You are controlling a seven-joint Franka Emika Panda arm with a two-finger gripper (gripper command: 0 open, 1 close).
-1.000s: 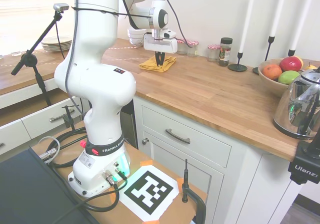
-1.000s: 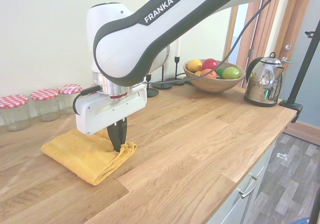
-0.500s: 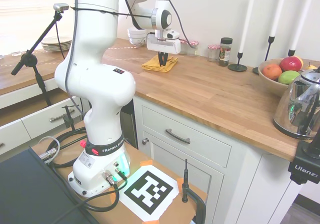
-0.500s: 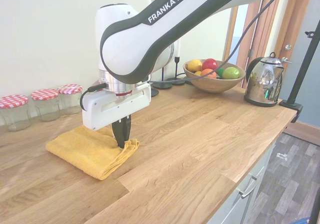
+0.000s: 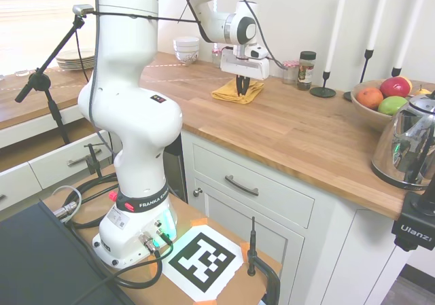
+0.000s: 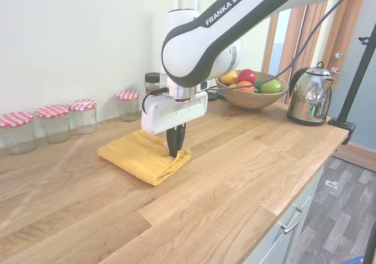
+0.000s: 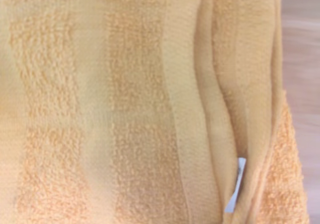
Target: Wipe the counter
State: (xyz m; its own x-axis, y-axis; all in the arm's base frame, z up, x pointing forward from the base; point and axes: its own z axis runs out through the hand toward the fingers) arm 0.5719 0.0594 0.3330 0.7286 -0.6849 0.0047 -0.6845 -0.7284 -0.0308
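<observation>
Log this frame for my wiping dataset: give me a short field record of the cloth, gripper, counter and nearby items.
cloth: folded yellow terry towel, flat on the counter
gripper: two-finger gripper, shut on the towel's edge nearest the fruit bowl
counter: warm-brown butcher-block wooden countertop
behind cloth: glass jars with red-checked lids along the wall
far end: wooden fruit bowl, shiny metal kettle
wrist view: towel weave and a small white tag

Towel on counter, gripper on top

Towel lies on counter; gripper presses its front corner. Jars stand behind along the wall. Fruit bowl and kettle sit close together at the far end.
</observation>
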